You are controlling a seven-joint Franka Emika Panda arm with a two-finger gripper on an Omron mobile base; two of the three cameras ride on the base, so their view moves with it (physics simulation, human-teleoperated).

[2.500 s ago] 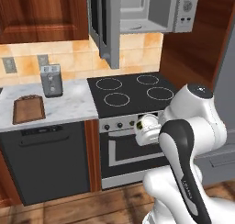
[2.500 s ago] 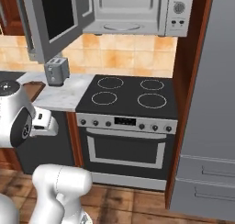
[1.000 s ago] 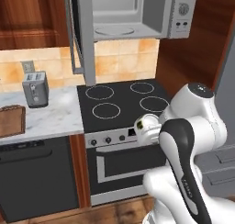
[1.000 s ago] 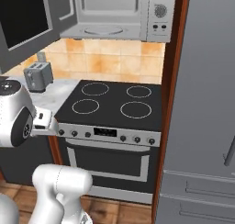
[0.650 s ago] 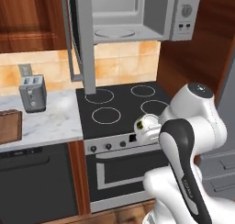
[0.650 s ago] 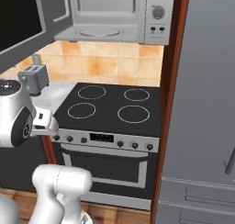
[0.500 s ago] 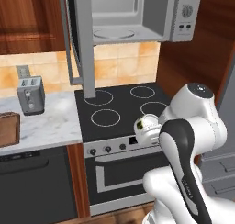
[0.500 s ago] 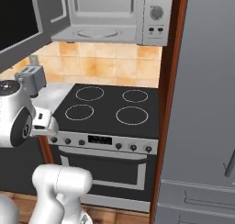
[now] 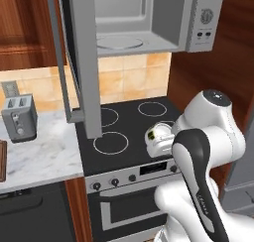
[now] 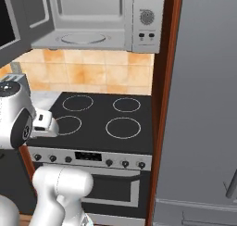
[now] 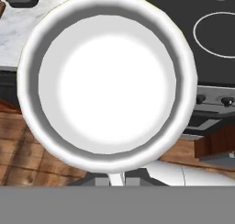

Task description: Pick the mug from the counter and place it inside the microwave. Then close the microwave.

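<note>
The tool (image 11: 117, 179) is clamped on the mug (image 11: 108, 78), whose open mouth faces the hand camera. In the left base view the mug (image 9: 158, 137) hangs above the stove's (image 9: 131, 132) front edge, clear of the tabletop (image 9: 42, 154). The microwave (image 9: 149, 18) sits overhead, its door (image 9: 84, 57) swung wide open. A toaster (image 9: 19, 118) stands on the tabletop.

Base has driven closer to the microwave (image 9: 149, 23)
</note>
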